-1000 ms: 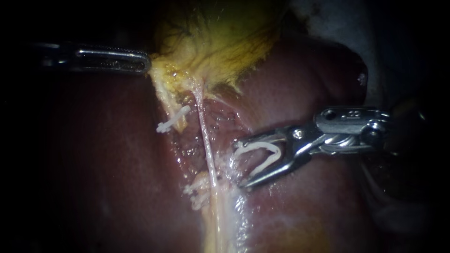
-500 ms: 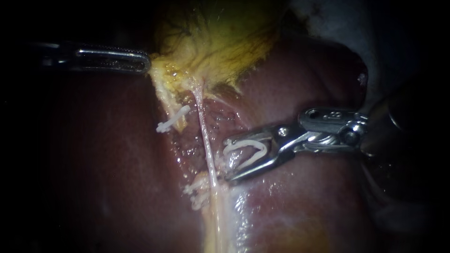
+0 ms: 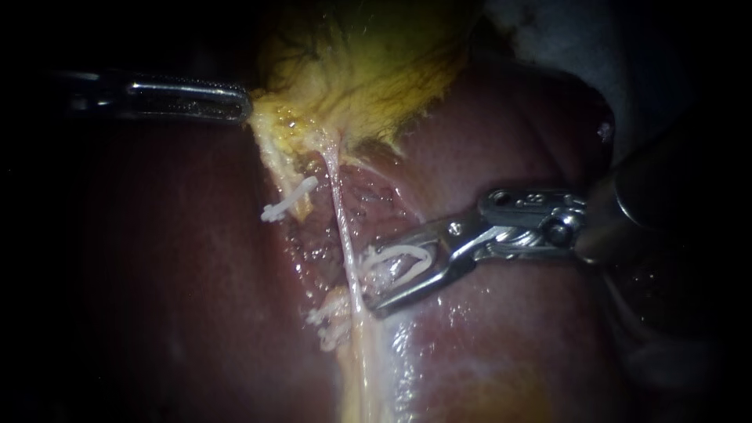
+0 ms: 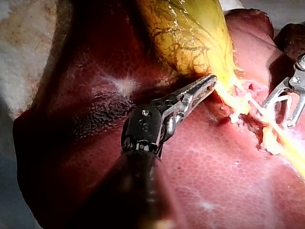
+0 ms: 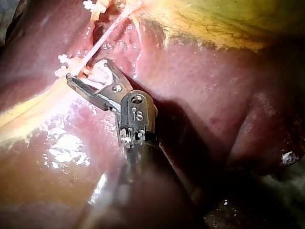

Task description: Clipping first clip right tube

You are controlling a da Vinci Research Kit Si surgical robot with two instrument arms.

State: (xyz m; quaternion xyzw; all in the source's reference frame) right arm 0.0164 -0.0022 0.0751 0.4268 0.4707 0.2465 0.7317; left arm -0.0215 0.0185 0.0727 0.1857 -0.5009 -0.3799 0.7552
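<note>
My right instrument [image 3: 371, 283] reaches in level from the right, its jaws wide and carrying an open white clip [image 3: 399, 262] between them, tips just right of the thin, pale right tube [image 3: 338, 204] stretched taut down the liver [image 3: 486, 141], while my left instrument [image 3: 243, 104] has its jaws pinched on the gallbladder [image 3: 352, 70] edge.

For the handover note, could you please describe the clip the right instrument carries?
From the yellow gallbladder a tube runs down the liver; the right instrument enters beside it. Its tip holds the open clip, a white loop, unlike the straight closed clip further left.
</note>
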